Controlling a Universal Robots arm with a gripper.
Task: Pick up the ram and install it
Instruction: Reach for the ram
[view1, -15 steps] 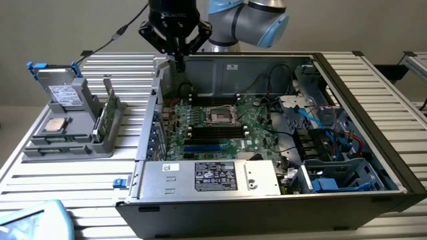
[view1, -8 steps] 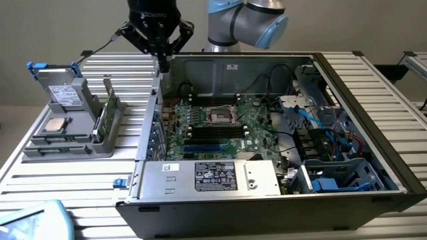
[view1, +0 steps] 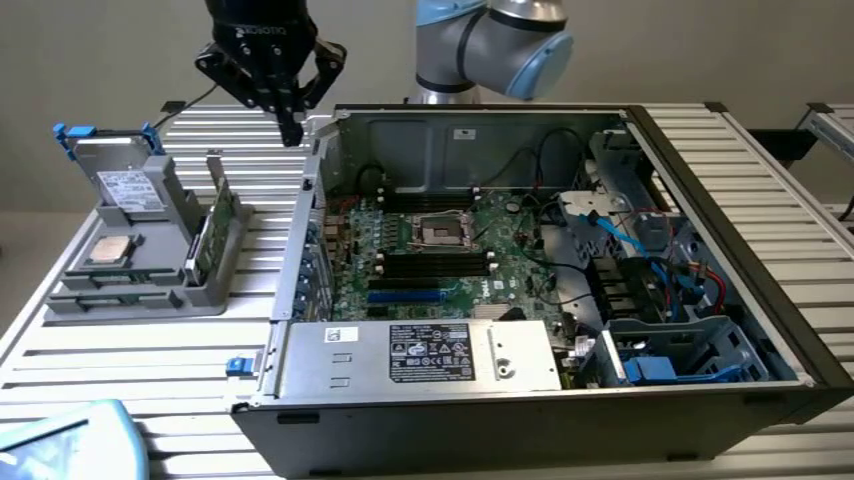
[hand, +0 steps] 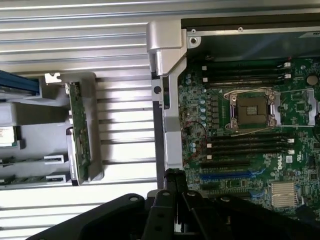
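Our gripper (view1: 288, 132), clenched and empty, hangs over the table (view1: 120, 370) between holder (view1: 150, 250) and case (view1: 534, 430). The ram (view1: 114, 297) lies slotted along the holder's camera-side edge, seemingly staged for picking.

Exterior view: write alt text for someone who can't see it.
The robot arm's black gripper, shut and empty, hangs above the slatted table between a gray parts holder and an open computer case. The holder carries an upright green card; the case shows its motherboard.
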